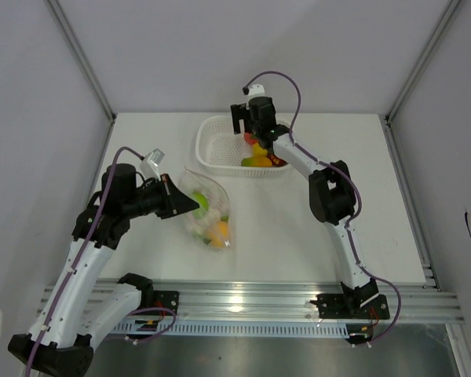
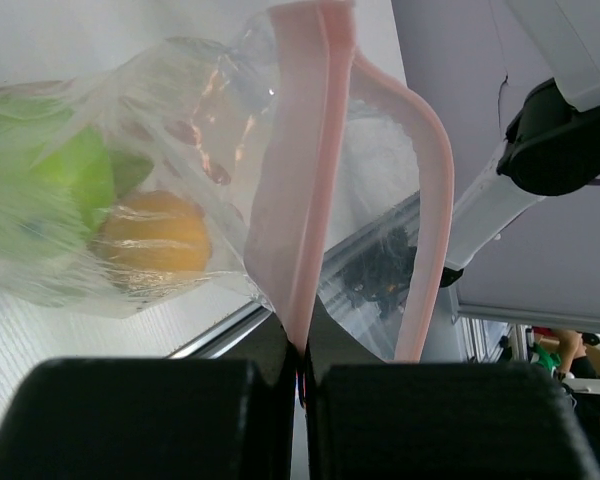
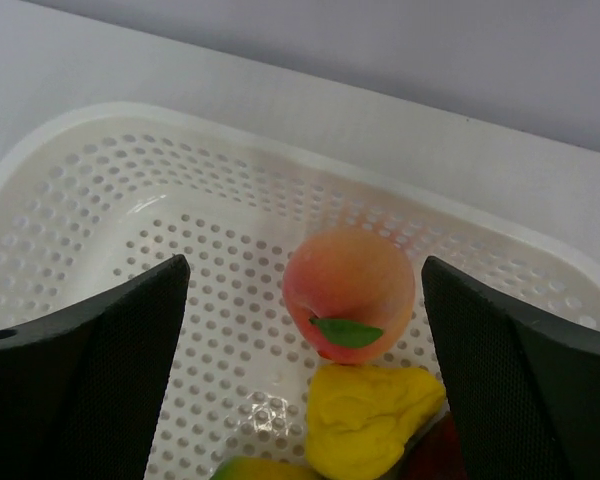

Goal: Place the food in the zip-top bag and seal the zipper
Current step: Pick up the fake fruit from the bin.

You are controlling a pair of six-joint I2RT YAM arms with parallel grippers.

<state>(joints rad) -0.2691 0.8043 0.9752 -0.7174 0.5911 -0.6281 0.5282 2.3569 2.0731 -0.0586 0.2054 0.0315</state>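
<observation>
Zip-top bag (image 1: 206, 210) hangs above the white surface (image 1: 314, 236), left of centre in the top view, with a white perforated basket (image 1: 218, 145) set apart from it toward the upper middle of the frame.

The basket is the larger of the two. Its rim and dotted floor fill most of the right wrist view. The right end effector (image 3: 305, 270) hangs above it with its fingers spread wide, one at the lower left and one at the lower right of that view. It grips nothing.

The bag is clear and crinkly, bulging with food. Its mouth points up, where the left end effector (image 2: 300, 365) meets it. That end effector is clamped shut on one lip of the bag. In the left wrist view the two black fingers press together at the bottom centre with the plastic pinched between them.

Inside the bag, at the left of the left wrist view, a green fruit (image 2: 70, 175) sits above an orange citrus (image 2: 150, 240).

In the basket, a peach (image 3: 350, 290) with a small green leaf lies between the open fingers. A yellow bell pepper (image 3: 375, 420) touches it from below, and a dark red piece (image 3: 432, 455) shows at the bottom edge.

The zipper (image 2: 300, 180), a pale pink strip, rises from the pinch to the top of the frame. The other lip (image 2: 435, 200) bows away to the right, so the mouth gapes unsealed.
</observation>
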